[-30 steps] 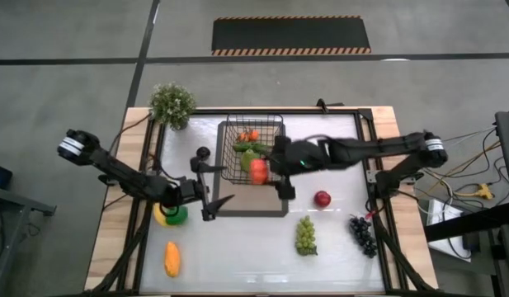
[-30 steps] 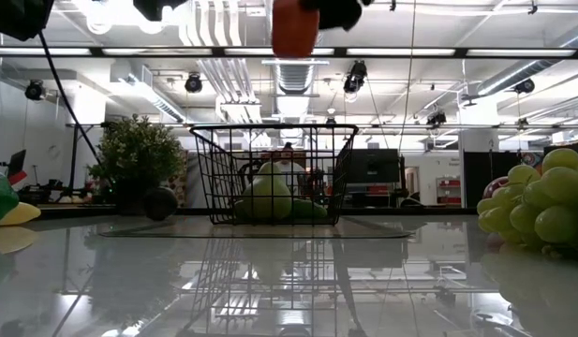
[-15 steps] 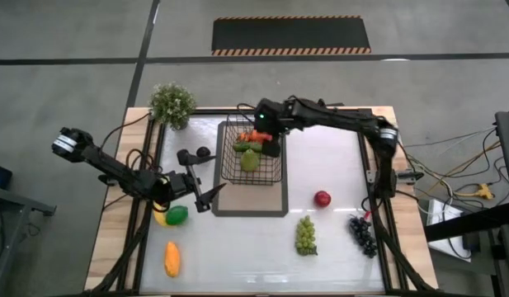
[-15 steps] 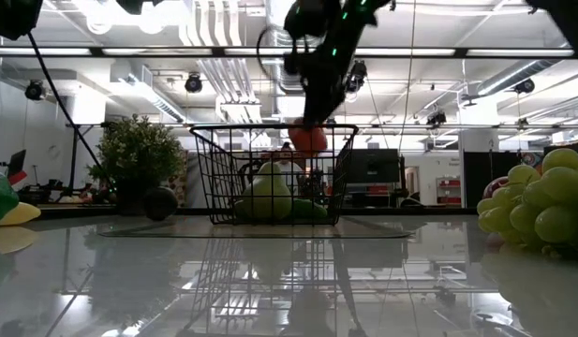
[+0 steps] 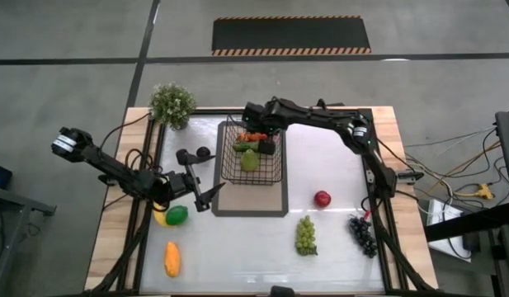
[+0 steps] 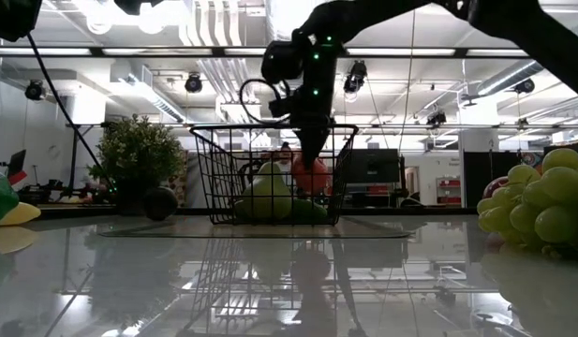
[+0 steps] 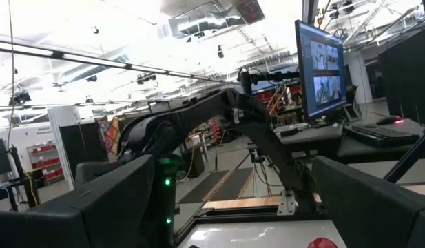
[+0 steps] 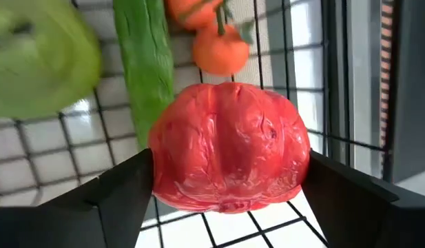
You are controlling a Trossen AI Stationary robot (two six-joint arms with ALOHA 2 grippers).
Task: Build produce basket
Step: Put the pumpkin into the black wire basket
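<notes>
My right gripper reaches into the black wire-mesh basket, its fingers spread wide around a glossy red bell pepper, touching both sides. My left gripper hangs wide open, empty, beside the basket.

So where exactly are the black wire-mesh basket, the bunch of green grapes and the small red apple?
Black wire-mesh basket (image 5: 278, 167): high view, on its right-hand rim.
Bunch of green grapes (image 5: 305, 235): high view, middle of the bunch.
Small red apple (image 5: 322, 199): high view, centre of the fruit.
</notes>
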